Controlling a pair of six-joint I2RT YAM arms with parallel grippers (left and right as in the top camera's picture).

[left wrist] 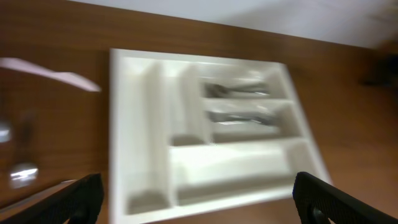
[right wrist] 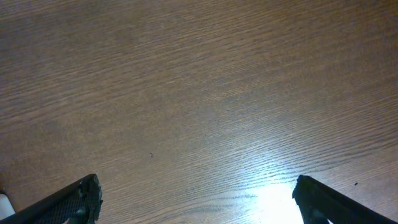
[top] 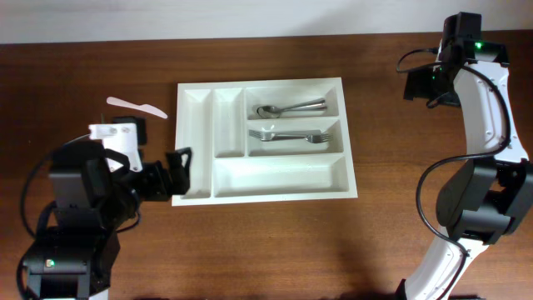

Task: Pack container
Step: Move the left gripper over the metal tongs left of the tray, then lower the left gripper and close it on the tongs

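Observation:
The white cutlery tray [top: 283, 177] lies mid-table and holds a metal spoon [top: 290, 108] in its upper long slot and two metal forks [top: 287, 135] in the middle one. Its two narrow slots and bottom long slot hold nothing. A white plastic knife [top: 136, 106] lies on the table left of the tray. My left gripper [top: 179, 171] is open and empty at the tray's front left corner. In the blurred left wrist view the tray [left wrist: 134, 124] and knife [left wrist: 53, 71] show beyond the left gripper [left wrist: 199, 202]. My right gripper [top: 423, 83] is open and empty at the far right, over bare wood [right wrist: 196, 199].
A small shiny metal piece [left wrist: 22, 175] lies on the wood at the left edge of the left wrist view, too blurred to identify. The table's far edge meets a white wall [top: 250, 17].

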